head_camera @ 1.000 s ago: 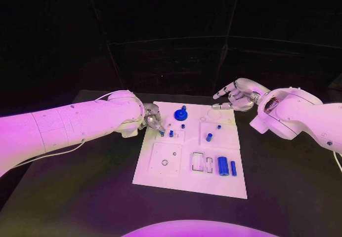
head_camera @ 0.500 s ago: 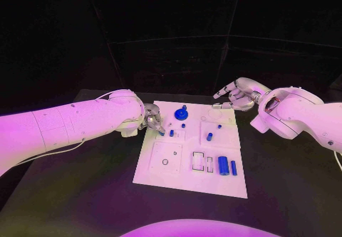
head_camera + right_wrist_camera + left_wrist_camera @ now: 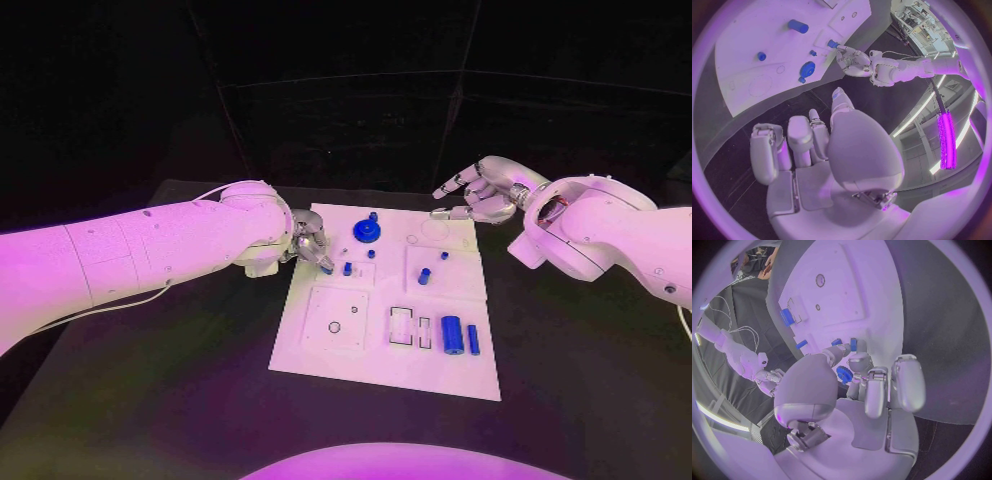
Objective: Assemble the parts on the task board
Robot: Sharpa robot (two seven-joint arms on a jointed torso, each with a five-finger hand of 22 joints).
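Across the last second almost nothing had shifted. The task board (image 3: 387, 375) lay unmoved in the middle of the black table (image 3: 173, 400). The left hand (image 3: 307, 247) stayed at the board's left edge near its far corner, fingertips pinching a small blue peg (image 3: 329, 269). The right hand (image 3: 476, 198) still hovered off the far right corner, fingers apart, holding nothing. The blue gear (image 3: 366, 232) and the large blue cylinder (image 3: 451, 335) kept their places. By my judgement, the peg's insertion was still pending.
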